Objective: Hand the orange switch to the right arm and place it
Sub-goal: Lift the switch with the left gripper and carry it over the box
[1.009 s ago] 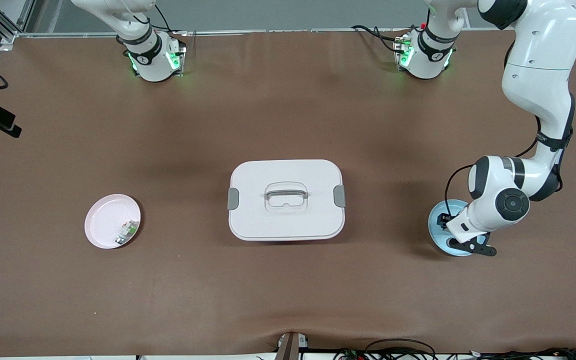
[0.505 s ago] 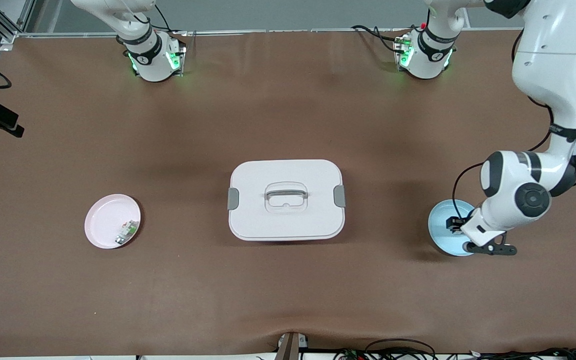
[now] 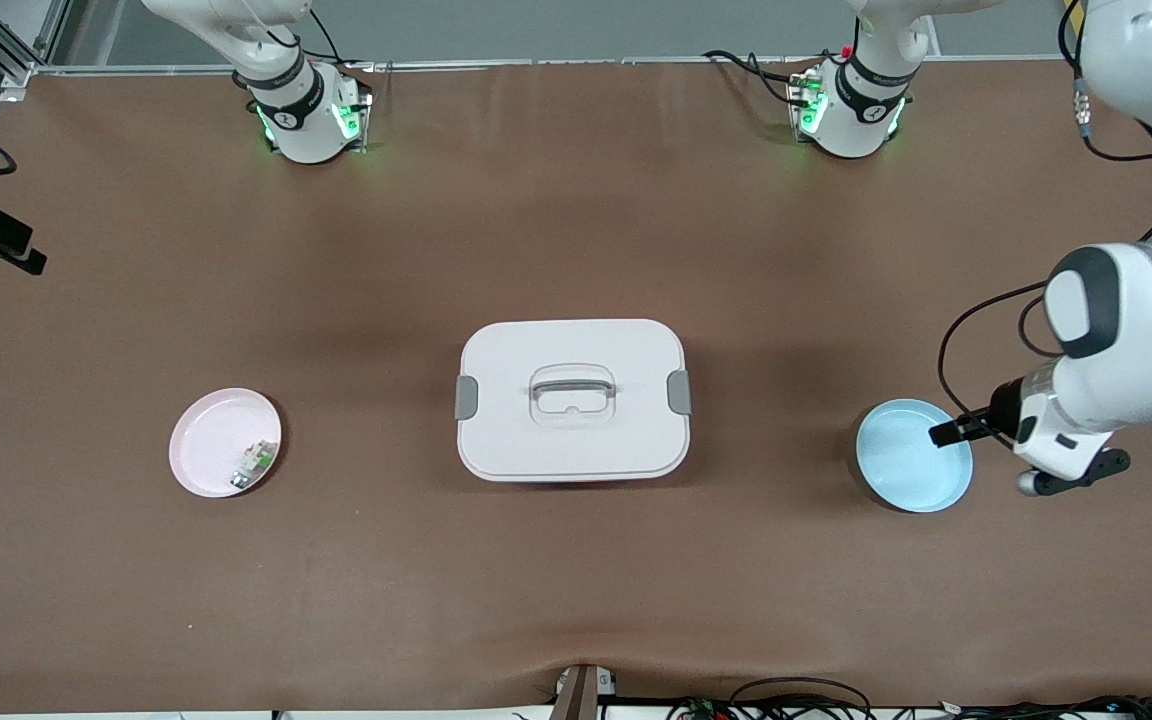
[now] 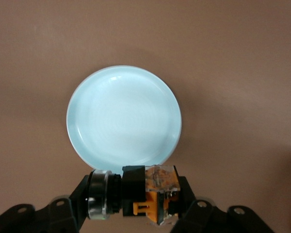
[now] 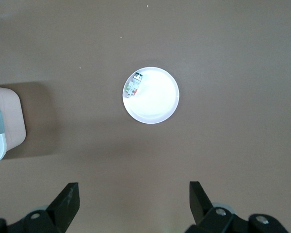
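Lowest in the front view we see the blue plate (image 3: pixel 913 456) at the lower right of the frame, toward the left arm's end of the tabletop (image 3: pixel 576 600), with nothing lying in it. The left hand (image 3: pixel 948 433) hangs in the air over that plate's edge, at the right of the frame. In the left wrist view the left hand (image 4: pixel 136 206) sits at the bottom of the frame, its fingers (image 4: pixel 80 194) clamped on the orange switch (image 4: pixel 140 194), a small black block with orange markings and a round silvery end; the blue plate (image 4: pixel 123 121) fills the middle of that frame beneath it. At about the same height in the front view, at the lower left of the frame, the pink plate (image 3: pixel 225 442) lies toward the right arm's end, and the small white-and-green part (image 3: pixel 253 464) rests in it near the rim. Between the two plates, in the center of the frame, stands the white lidded box (image 3: pixel 572 399) with a grey handle and grey side clips. In the right wrist view the right hand (image 5: pixel 134 201) shows at the bottom edge, fingers (image 5: pixel 68 200) spread wide apart with nothing between them, high above the pink plate (image 5: pixel 153 99); this arm waits. The two arm bases stand along the top of the front view.
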Robot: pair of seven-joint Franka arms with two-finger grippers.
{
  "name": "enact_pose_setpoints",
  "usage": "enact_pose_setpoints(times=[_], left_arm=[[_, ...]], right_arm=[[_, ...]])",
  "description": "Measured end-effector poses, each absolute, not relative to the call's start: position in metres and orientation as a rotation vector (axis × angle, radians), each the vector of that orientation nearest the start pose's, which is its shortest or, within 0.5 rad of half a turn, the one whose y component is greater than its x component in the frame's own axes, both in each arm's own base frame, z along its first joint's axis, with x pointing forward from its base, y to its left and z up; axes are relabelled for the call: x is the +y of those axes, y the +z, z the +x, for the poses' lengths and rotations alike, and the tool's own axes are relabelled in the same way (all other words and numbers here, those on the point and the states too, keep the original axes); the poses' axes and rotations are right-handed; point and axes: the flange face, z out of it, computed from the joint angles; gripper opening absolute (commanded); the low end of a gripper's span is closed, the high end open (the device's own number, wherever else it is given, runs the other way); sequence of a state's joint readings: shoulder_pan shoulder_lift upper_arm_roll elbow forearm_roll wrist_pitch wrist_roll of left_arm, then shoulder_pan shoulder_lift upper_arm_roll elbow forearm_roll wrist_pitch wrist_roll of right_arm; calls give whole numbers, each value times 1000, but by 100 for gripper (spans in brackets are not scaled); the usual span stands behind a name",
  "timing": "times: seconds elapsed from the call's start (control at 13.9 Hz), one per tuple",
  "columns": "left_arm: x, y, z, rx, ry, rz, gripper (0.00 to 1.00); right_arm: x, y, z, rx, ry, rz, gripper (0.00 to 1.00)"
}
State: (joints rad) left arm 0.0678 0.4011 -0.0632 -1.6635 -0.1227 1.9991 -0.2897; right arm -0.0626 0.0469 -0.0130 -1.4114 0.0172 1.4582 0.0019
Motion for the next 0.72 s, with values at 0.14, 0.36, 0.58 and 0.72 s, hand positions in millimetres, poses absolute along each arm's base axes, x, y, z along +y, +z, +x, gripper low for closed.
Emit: enact_pose_setpoints(times=[0.14,0.36,0.58,0.72], left_arm=[[-6,407,651,-805,202,-3201,29],[-30,462,640,-1126,298,-3175,29],[-79,508,631,-1422,412,-3147,29],[-117,524,624,-1577,476,-3078,29]], right_arm=[[-41,663,556,114,-2,-3122,100],[-41,663,556,107,-3,-3122,100],[-42,663,556,73,-3,-3123,100],[-42,663,556,67,-3,-3123,100]])
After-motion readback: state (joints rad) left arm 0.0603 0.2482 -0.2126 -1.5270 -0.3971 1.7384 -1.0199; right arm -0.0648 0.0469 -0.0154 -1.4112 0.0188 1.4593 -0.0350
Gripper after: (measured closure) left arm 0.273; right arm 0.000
